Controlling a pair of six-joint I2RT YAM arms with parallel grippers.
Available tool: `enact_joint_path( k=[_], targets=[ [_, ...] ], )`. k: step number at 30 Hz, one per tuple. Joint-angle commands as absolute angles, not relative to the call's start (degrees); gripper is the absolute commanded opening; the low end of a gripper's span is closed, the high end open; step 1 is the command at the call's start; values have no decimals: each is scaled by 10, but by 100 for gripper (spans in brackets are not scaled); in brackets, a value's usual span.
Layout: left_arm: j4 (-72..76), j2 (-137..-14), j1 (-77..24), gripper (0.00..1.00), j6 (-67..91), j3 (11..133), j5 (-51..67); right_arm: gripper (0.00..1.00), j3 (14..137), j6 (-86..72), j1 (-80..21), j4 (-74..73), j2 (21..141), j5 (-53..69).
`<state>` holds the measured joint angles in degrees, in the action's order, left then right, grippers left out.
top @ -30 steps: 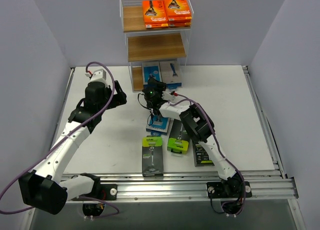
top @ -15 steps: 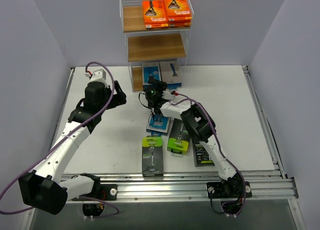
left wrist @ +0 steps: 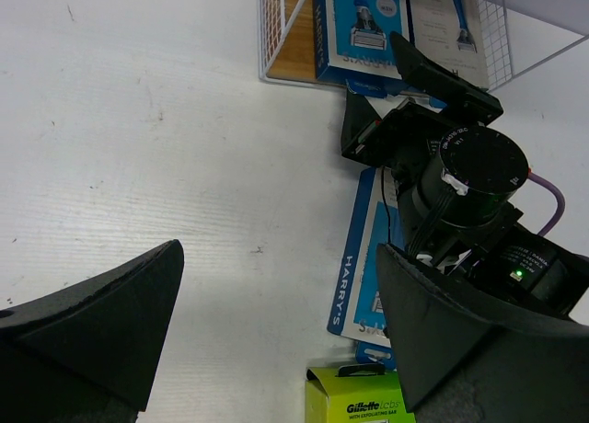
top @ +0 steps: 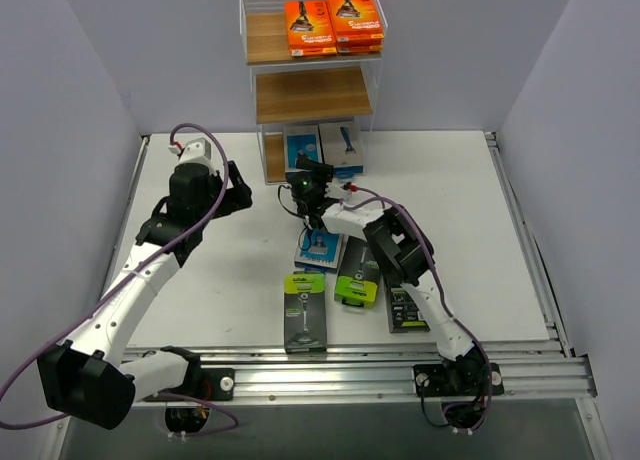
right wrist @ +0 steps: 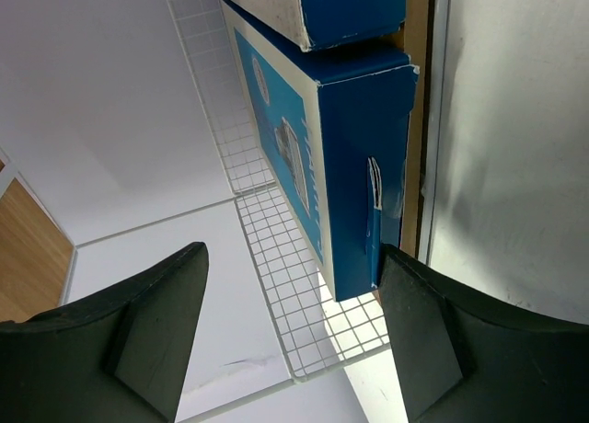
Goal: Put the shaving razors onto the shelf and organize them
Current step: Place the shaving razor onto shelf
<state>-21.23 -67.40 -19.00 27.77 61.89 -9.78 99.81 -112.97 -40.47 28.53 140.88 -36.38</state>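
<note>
Right in front of the right gripper (right wrist: 293, 257), a blue-and-white cardboard razor pack (right wrist: 354, 165) stands on the bottom board of the white wire shelf (right wrist: 276, 322). Jaws are spread, not gripping anything.

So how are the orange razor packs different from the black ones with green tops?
The orange packs are mostly orange; the black packs have lime-green tops. The orange packs sit on the top tier of the shelf, while the black packs lie on the table in front of it. The orange packs are piled in two stacks; the black packs lie spread out. Both are flat, rectangular razor packs.
</note>
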Motion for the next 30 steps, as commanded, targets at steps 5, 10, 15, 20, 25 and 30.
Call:
enact_joint_path(
  k=[5, 10, 15, 20, 25, 30],
  targets=[
    [-194, -666, -186, 94, 265, 632, -107, 70, 976, -1133, -401, 210, 1381, -359],
    [-193, -668, -184, 94, 265, 632, -107, 70, 978, -1127, -399, 199, 1377, -347],
    [-192, -672, -180, 94, 265, 632, -103, 73, 975, -1121, -396, 185, 1369, -337],
    [-190, -671, -178, 94, 264, 630, -103, 75, 958, -1107, -394, 188, 1350, -333],
    [-189, -671, -169, 94, 261, 630, -101, 81, 928, -1077, -392, 198, 1328, -309],
    [-183, -671, -157, 94, 256, 628, -105, 82, 894, -1046, -388, 207, 1287, -295]
  ],
)
